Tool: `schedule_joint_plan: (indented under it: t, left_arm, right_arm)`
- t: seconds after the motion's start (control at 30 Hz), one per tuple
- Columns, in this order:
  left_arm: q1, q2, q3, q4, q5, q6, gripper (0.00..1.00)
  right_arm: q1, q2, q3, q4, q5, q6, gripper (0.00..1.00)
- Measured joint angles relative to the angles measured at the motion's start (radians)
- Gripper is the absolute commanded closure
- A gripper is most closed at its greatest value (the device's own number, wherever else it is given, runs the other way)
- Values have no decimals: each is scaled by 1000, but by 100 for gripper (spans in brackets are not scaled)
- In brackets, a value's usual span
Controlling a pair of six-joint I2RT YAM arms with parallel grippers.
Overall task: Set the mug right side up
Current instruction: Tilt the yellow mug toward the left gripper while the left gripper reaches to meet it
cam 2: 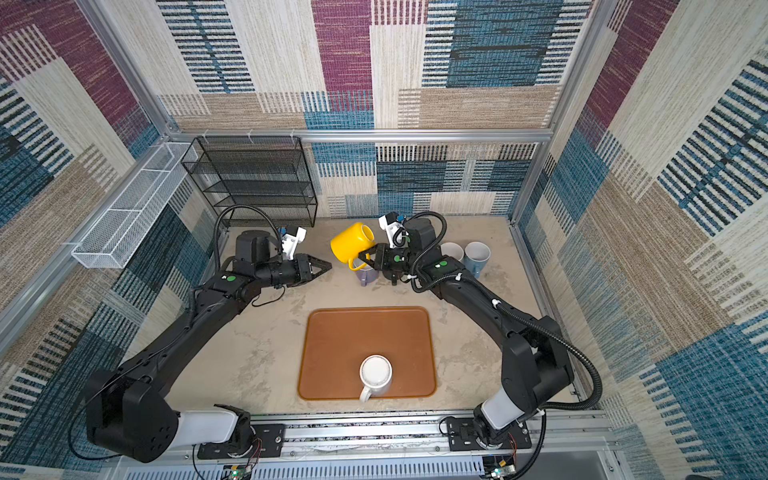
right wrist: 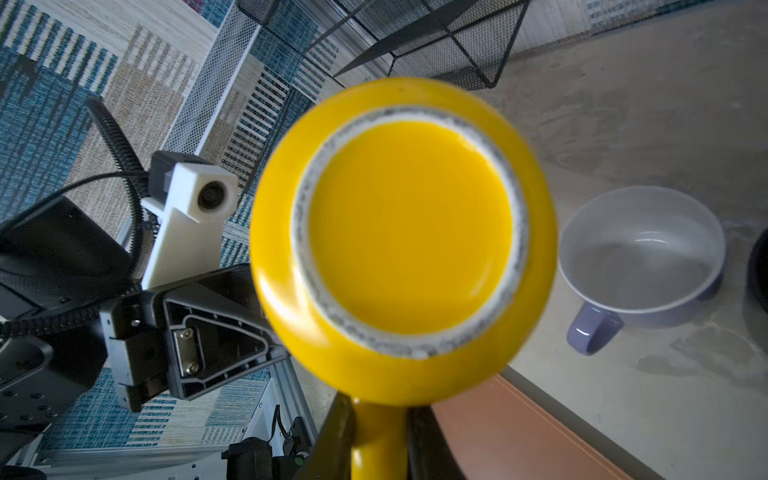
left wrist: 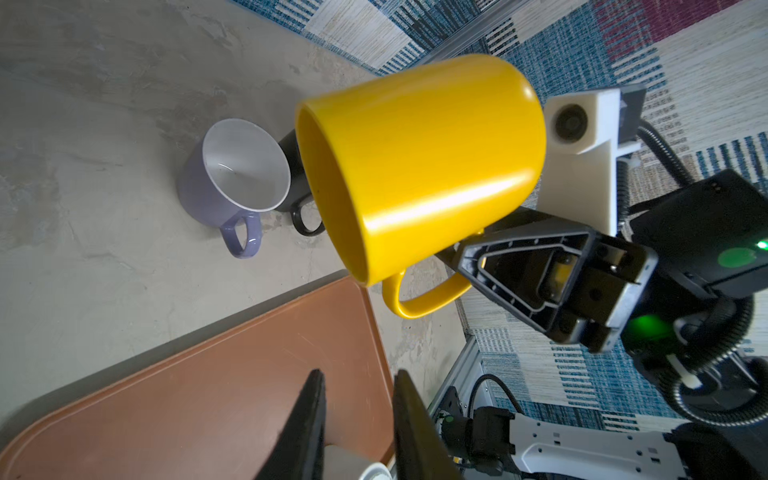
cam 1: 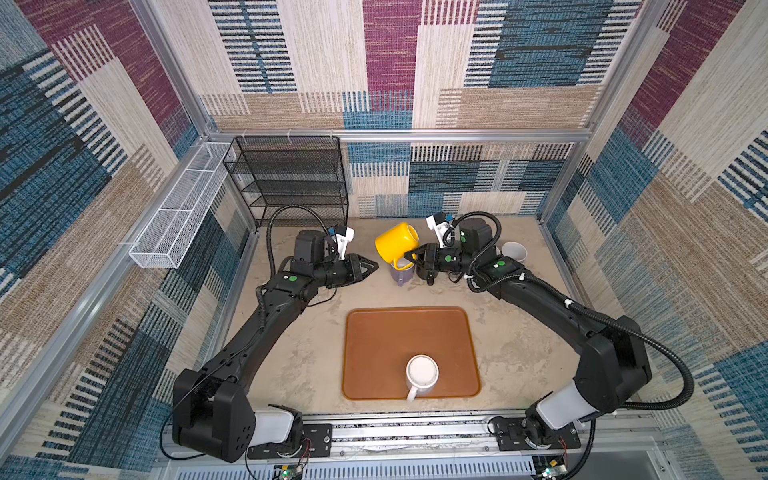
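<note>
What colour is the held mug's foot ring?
White with grey specks, on the glossy yellow ceramic mug; right wrist view.

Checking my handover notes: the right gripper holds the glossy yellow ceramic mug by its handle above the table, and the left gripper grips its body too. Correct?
Not quite. In both top views the left gripper sits apart from the glossy yellow ceramic mug, slightly open and empty. The right gripper does hold it by its handle above the table.

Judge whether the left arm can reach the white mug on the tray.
Probably yes: the left gripper is empty, jaws apart, and nothing stands between it and the white mug on the tray.
</note>
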Motion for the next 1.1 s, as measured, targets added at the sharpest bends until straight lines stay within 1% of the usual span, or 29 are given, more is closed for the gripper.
schedule_joint_plan:
  t: [0.4,0.7,0.97,1.07,1.1]
  left_arm:
    - [2,1,-116,303,53,-177,74]
    - [2,20,-164,518,77,-257,75]
    - [2,29,-190,647,99,-314,75]
    - [2,28,-195,667,102,-322,78]
    - [2,27,-196,673,101,-324,81]
  right_arm:
    - [0,62,11,188,-118,86,100]
    - [10,100,42,258,-183,136,100]
    - [19,121,58,308,-201,164,100]
    - [27,128,49,353,-201,186,100]
    - [30,128,42,371,-200,200,100]
